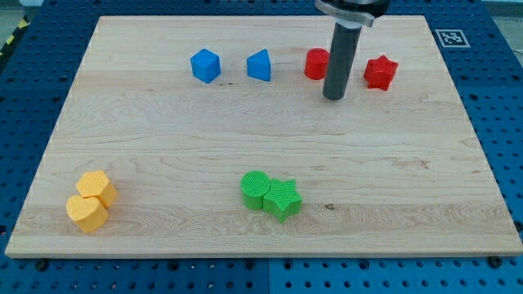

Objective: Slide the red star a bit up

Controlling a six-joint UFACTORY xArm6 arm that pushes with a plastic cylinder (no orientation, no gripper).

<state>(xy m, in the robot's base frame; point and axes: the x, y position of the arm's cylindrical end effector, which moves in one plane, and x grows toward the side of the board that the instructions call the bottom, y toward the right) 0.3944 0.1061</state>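
The red star (380, 73) lies near the view's top right on the wooden board (163, 147). My tip (333, 97) touches the board left of and slightly below the star, a short gap away. A second red block (315, 64), partly hidden behind the rod, sits just left of the rod; its shape is unclear.
A blue cube-like block (205, 65) and a blue wedge-like block (259, 65) lie at the top middle. A green round block (256, 189) touches a green star (283, 198) at the bottom middle. Two yellow blocks (97, 188) (87, 212) touch at the bottom left.
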